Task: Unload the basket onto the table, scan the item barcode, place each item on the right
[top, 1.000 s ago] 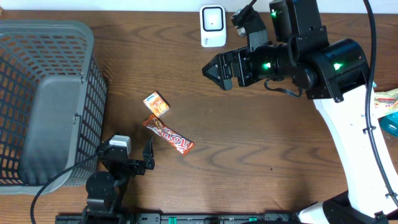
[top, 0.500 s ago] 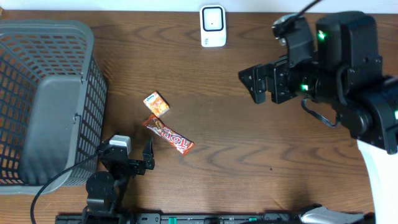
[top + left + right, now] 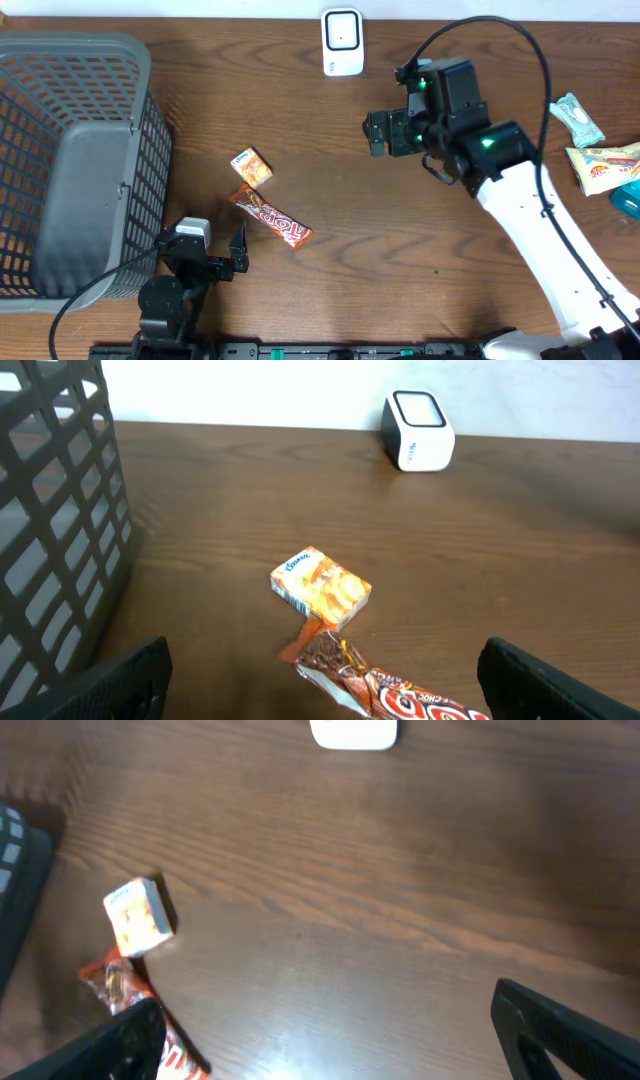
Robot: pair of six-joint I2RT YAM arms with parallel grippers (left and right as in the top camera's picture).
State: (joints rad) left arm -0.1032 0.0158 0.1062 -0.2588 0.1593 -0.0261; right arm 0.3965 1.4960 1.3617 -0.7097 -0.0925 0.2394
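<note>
The right arm is reaching in from the 4 o'clock corner of the tabletop (image 3: 330, 290), its white forearm slanting toward 11 o'clock. The right tool (image 3: 378, 133) is hanging above bare wood a little right of centre and pointing toward 9 o'clock. Its jaws are standing wide apart and gripping nothing; in the right wrist view the dark fingertips (image 3: 120, 1040) are showing at the lower corners with wood and the end of a chocolate bar between them. The left arm is sitting folded at the 7 o'clock edge. The left tool (image 3: 203, 248) is facing 12 o'clock, low over the tabletop, its jaws likewise spread wide and empty.

A small orange-and-white box (image 3: 252, 167) is lying flat left of centre, turned slightly askew. A chocolate bar (image 3: 272, 218) in a shiny red wrapper is lying just at 5 o'clock of the box and stretching away toward 4 o'clock. Its crimped end is coming very close to the box; whether they are touching I cannot tell. Both are resting just ahead of the left tool and well apart from the right tool.

A white scanner (image 3: 342, 42) is standing at the 12 o'clock edge. A grey basket (image 3: 150, 150) is filling the 9 o'clock side, and some snack packets (image 3: 600, 165) are lying at 3 o'clock.
</note>
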